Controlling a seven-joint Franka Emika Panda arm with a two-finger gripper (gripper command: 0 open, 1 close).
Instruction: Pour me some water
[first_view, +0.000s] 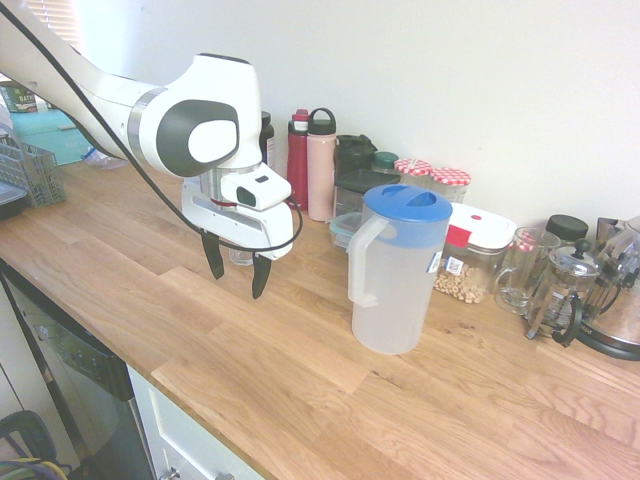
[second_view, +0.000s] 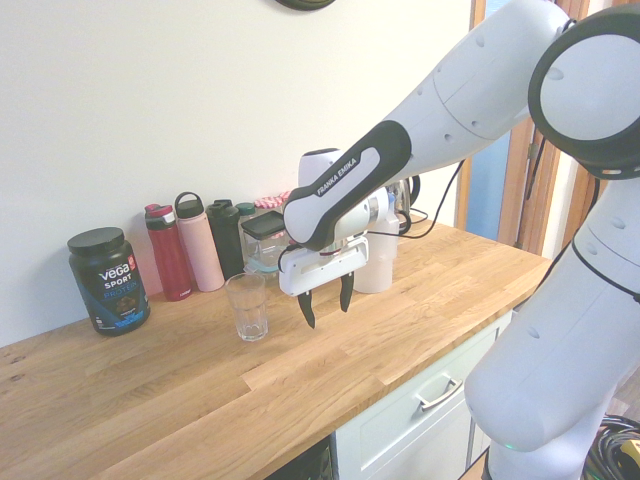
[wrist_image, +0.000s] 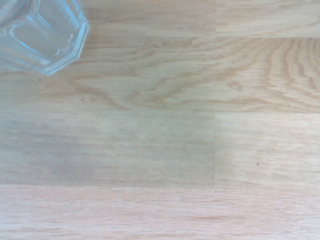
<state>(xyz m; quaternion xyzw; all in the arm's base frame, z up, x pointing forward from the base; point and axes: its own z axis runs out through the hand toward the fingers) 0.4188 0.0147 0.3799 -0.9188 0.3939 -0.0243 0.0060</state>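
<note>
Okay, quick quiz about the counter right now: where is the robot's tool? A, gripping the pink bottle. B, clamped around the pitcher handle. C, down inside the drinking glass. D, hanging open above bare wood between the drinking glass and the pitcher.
D: the tool hangs open with nothing between its fingers, over bare countertop, with the glass on one side and the blue-lidded pitcher on the other.
</note>
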